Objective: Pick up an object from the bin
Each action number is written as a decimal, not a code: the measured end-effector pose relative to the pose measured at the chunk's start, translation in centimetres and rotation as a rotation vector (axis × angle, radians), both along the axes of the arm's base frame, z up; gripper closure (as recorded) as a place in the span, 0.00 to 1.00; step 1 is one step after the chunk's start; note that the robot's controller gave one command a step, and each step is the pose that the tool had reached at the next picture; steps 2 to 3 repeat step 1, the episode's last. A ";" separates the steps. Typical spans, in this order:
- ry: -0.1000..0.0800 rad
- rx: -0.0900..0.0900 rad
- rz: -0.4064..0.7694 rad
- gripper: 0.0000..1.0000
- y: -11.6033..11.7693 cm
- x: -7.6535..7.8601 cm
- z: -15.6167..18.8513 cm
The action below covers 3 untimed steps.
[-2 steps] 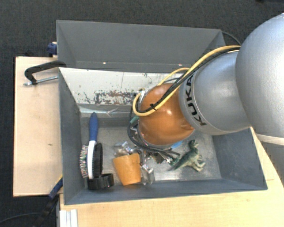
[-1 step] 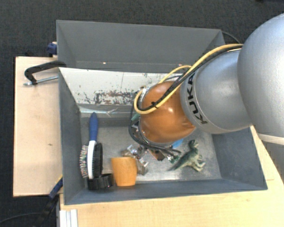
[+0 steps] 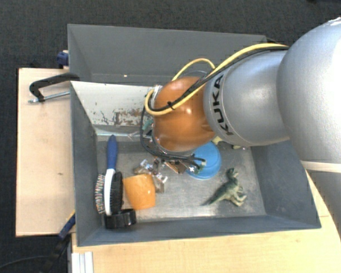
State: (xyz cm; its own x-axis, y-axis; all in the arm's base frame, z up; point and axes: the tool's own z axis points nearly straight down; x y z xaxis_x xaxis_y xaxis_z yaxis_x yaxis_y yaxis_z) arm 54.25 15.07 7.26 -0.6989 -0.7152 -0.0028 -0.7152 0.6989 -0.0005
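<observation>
the gripper (image 3: 153, 170) sits low over the floor of the grey bin (image 3: 82, 152), a little left of the middle. its metal tip pokes out from under the orange wrist cover (image 3: 179, 118). most of it is hidden beneath that cover, so i cannot tell whether it is open or closed.

the nearest thing is an orange block (image 3: 140, 191) with rounded corners, lying on the floor just below and left of the tip. it is so close that i cannot tell whether the 2 touch or are just apart.

on the gripper's other side, to the right, lies a blue round disc (image 3: 209, 162), its upper part tucked under the orange cover. further right and toward the front, clear of the disc, 1 green toy dinosaur (image 3: 227, 192) lies on the floor.

left of the orange block, along the left wall, lies a brush (image 3: 109, 181) with a blue handle pointing toward the back of the bin. its bristled head is just beside the block. a small black thing (image 3: 120, 218) sits in the front left corner, at the end of the brush head and just below the block.

yellow and black cables (image 3: 184, 75) loop over the orange cover and run back along the silver arm (image 3: 256, 104), which reaches in from the right.
</observation>
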 end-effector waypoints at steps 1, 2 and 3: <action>-0.012 0.003 0.038 1.00 0.5 0.8 16.0; -0.012 0.003 0.038 1.00 0.5 0.8 16.0; -0.012 0.003 0.038 1.00 0.5 0.8 16.0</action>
